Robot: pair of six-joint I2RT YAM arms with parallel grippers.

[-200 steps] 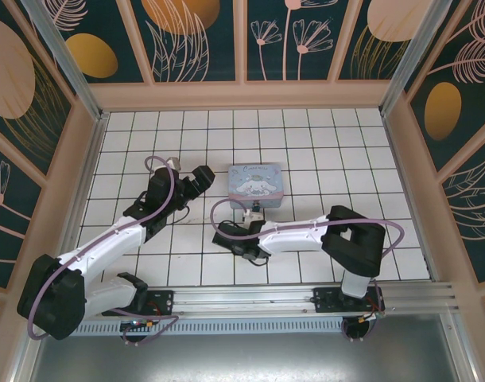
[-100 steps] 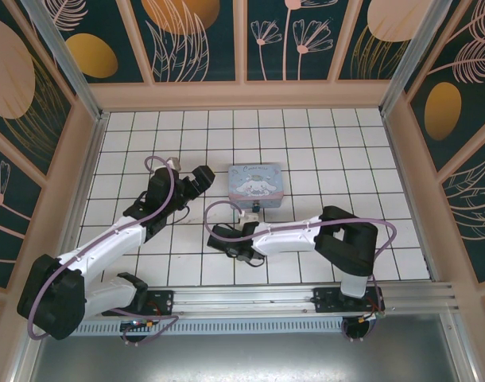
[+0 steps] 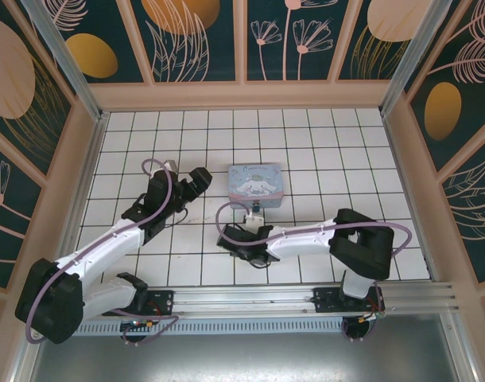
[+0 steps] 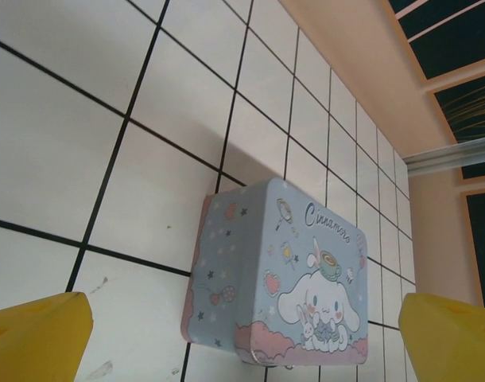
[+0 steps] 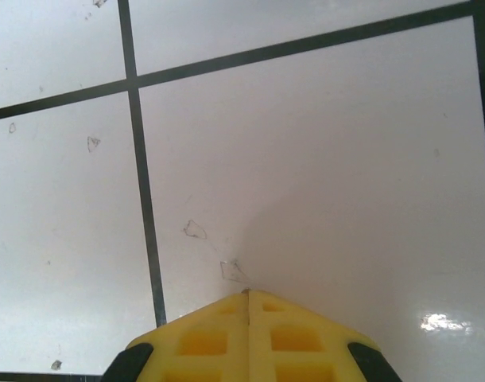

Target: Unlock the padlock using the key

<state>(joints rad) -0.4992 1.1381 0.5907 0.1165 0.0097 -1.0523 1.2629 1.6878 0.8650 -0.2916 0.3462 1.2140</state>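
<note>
The 2 fingers (image 5: 219,344) of your right gripper (image 5: 249,296) are pressed together, tips down just over a bare white tile (image 5: 322,159). No key shows between them or on the tile around them. From the wrist view you cannot tell whether anything thin is caught in the seam.

Your left gripper (image 3: 199,180) has its fingers (image 4: 40,338) spread wide, holding nothing. It hangs left of the tin (image 4: 282,278) and aims at it.

The padlock (image 3: 256,213) hangs from the latch on the tin's near side. It is close to the right gripper but apart from it. I cannot make out the key in any view.

Risks from here:
- The pinch may be empty. If you lift and go to the padlock on trust, you arrive with nothing. Check the seam first.
- If the key is caught only by an edge, it could twist or drop on the way.
- The right arm's cable (image 3: 226,208) loops close by the padlock, so a swing could drag it.
- Nothing braces the padlock. A push at the keyhole would likely shove it against the tin.
</note>
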